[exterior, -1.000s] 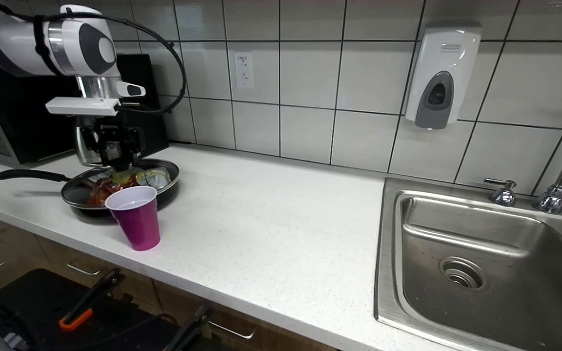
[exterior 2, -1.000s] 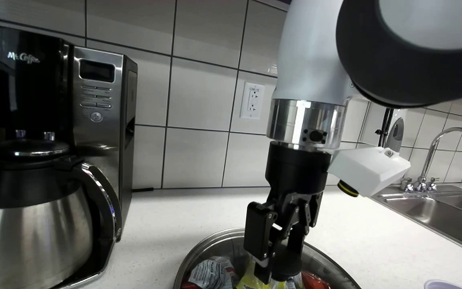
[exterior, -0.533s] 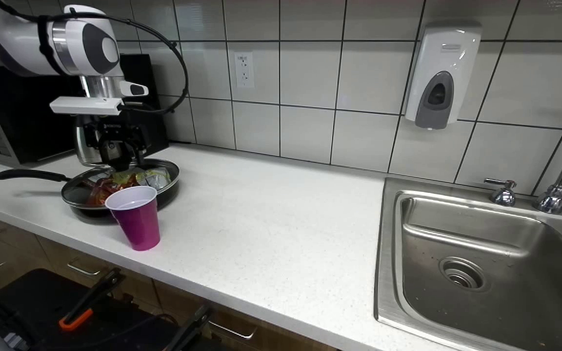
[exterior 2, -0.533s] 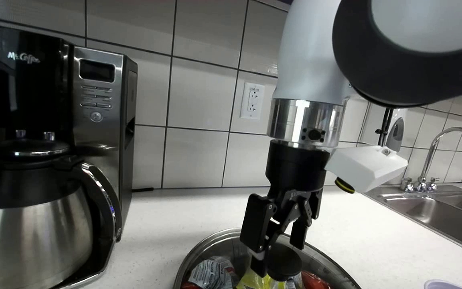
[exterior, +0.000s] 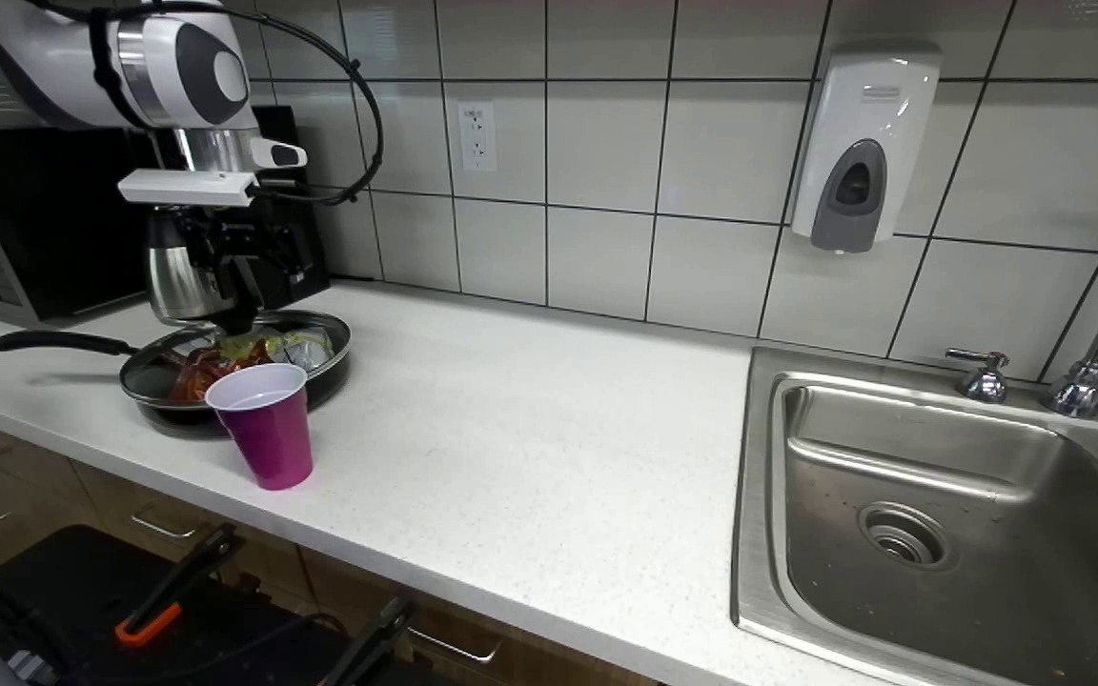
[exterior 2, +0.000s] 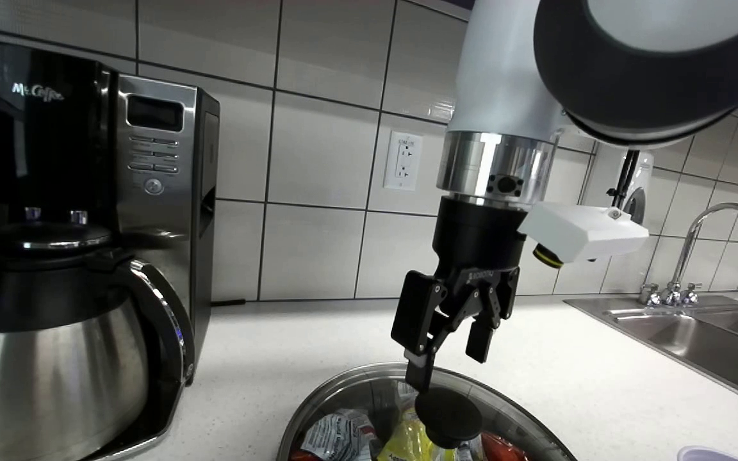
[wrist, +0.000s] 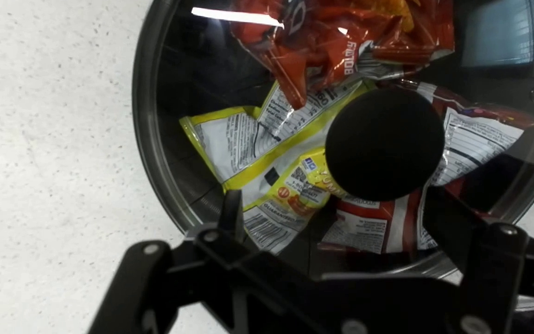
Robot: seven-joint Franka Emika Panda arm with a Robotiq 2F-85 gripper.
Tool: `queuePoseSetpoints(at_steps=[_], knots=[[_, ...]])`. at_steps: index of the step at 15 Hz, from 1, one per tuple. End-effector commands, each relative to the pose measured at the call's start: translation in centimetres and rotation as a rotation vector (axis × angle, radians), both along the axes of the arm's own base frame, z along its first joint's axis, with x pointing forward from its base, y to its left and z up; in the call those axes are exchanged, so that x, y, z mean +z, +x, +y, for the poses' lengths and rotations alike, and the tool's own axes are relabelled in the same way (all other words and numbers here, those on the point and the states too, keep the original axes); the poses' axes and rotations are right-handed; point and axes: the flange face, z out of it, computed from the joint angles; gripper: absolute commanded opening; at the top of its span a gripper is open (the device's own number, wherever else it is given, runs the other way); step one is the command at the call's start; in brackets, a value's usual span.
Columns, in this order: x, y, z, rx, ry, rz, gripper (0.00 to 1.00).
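My gripper (exterior 2: 449, 360) stands open above a clear glass lid (wrist: 144, 106), its fingers spread wide with nothing between them. The lid's round black knob (wrist: 385, 144) is the nearest thing, just below the fingertips in an exterior view. Under the glass lie a yellow and white snack bag (wrist: 234, 139), a red bag (wrist: 322, 41) and a darker red bag (wrist: 369, 227). The lid rests on a dark pan with a long black handle (exterior: 63, 340). Close in front of the pan stands a purple cup (exterior: 273, 438), white inside.
A coffee maker (exterior 2: 157, 256) with a steel carafe (exterior 2: 55, 378) stands beside the pan. The steel sink (exterior: 902, 457) and faucet lie at the counter's far end. A soap dispenser (exterior: 868, 143) hangs on the tiled wall, near an outlet (exterior: 477, 136).
My fingers, close around the knob a second ago, have spread apart. The gripper has risen and shifted slightly toward the sink side. Lid, pan and cup have stayed put.
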Motion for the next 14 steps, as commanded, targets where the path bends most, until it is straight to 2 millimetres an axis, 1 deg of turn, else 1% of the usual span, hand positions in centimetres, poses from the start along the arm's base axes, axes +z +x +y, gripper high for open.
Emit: queuePoseSetpoints(at_steps=[1, 6, 11, 14], knots=[[2.5, 0.3, -1.5, -0.003, -0.020, -0.014, 1.00], [4.1, 0.9, -3.9, -0.060, -0.030, -0.019, 1.00], [5.2, 1.8, -7.3, -0.135, -0.041, -0.030, 1.00], [5.6, 2.0, -9.3, -0.178, -0.039, -0.027, 1.00]])
